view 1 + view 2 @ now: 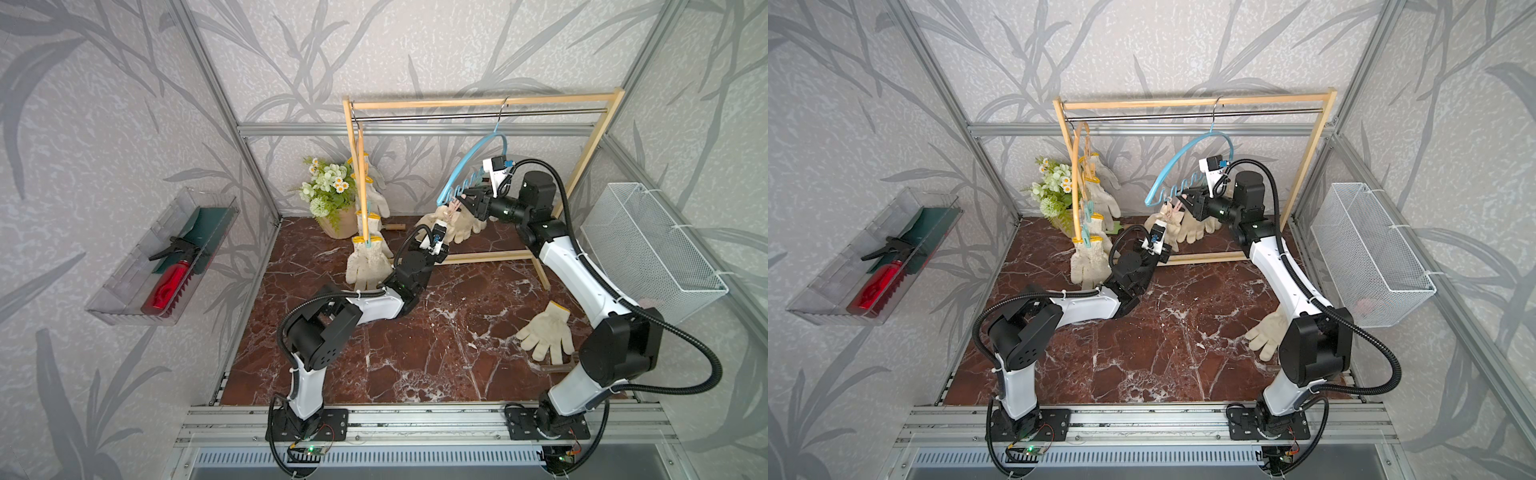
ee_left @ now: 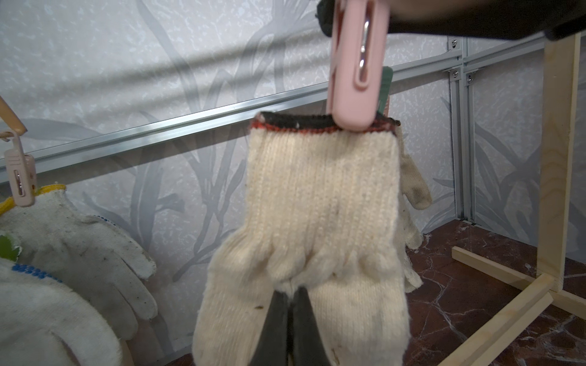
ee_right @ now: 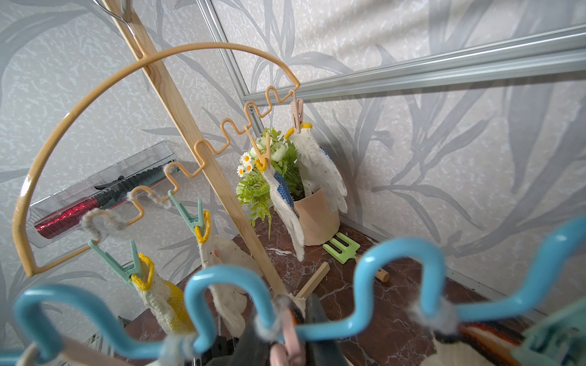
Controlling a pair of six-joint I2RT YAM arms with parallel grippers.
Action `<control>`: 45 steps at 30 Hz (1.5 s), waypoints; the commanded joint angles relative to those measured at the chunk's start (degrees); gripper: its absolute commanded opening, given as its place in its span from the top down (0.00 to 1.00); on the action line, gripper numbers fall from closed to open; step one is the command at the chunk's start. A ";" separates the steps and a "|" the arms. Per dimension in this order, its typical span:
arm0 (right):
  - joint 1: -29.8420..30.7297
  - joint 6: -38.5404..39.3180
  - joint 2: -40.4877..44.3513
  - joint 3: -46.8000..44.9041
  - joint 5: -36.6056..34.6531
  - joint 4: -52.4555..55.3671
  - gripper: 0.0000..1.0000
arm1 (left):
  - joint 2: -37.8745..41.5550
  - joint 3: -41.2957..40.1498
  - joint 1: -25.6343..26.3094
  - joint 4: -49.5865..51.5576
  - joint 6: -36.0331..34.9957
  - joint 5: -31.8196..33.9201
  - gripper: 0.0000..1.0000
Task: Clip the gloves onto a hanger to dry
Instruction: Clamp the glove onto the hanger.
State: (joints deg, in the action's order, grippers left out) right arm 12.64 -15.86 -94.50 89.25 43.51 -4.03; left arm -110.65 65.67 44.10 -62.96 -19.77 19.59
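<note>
The left gripper [image 2: 287, 317] clamps the hanging glove [image 2: 317, 206] at its fingers; right gripper [image 3: 287, 345] grips the cuff's pink clip [image 2: 358, 79].

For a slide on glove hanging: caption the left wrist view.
The left gripper pinches a cream knitted glove near its fingers while a pink clothespin sits at its black-and-red cuff.

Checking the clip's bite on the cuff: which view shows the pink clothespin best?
The left wrist view: the pink clothespin hangs close and sharp, its tip on the glove's red-and-black cuff. The right wrist view shows a blurred pink end by the blue hanger; in both top views it is a tiny speck.
</note>
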 commanded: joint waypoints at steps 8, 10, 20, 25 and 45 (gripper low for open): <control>-0.16 0.38 -0.51 1.98 1.27 -0.70 0.81 | 3.82 2.15 0.62 -0.82 -2.38 -2.07 1.00; -0.16 0.46 -0.55 2.07 1.23 -0.65 0.81 | 4.15 2.68 0.72 -0.63 -2.58 -2.36 1.00; -0.17 0.42 -0.60 2.16 0.80 -1.22 0.69 | 3.86 2.91 0.81 1.27 -1.79 -2.88 1.00; -0.58 -0.17 0.51 0.61 -0.50 -3.16 0.49 | 3.77 2.24 0.76 1.20 -1.59 -2.97 1.00; -1.22 4.34 15.01 -12.61 -6.79 -6.02 0.37 | 4.83 0.69 1.13 1.97 1.14 -2.85 1.00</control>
State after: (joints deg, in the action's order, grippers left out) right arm 11.46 -13.56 -81.89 77.17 37.69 -8.03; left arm -108.40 67.11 44.97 -59.96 -19.07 17.26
